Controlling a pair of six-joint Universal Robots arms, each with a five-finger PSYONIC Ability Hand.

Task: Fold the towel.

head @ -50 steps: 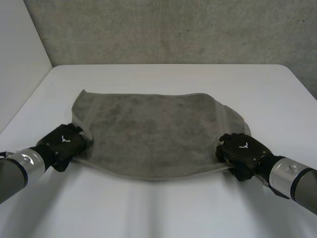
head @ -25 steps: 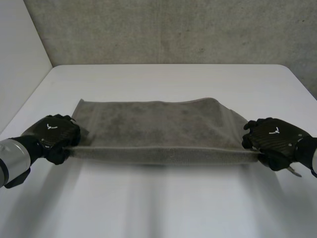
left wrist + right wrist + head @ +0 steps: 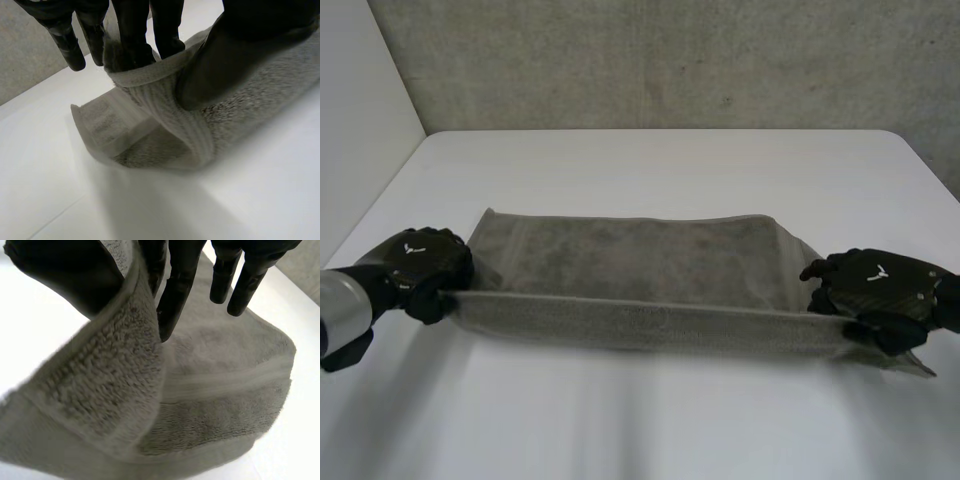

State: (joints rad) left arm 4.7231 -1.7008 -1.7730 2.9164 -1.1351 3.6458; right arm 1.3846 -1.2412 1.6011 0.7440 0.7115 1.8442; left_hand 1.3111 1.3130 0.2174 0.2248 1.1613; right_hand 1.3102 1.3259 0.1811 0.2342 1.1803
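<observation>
Pinching towel ends (near edge taut): left hand, right hand.

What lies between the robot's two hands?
The towel, its near edge held taut from the left hand to the right hand, as the head view shows.

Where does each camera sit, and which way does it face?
Head view: behind and between the arms, looking down at the table; both arms, left hand, right hand show.
Left wrist view: on the left wrist, looking along its palm; fingers and thumb pinch the towel.
Right wrist view: likewise on the right wrist.
All three share the towel.
</observation>
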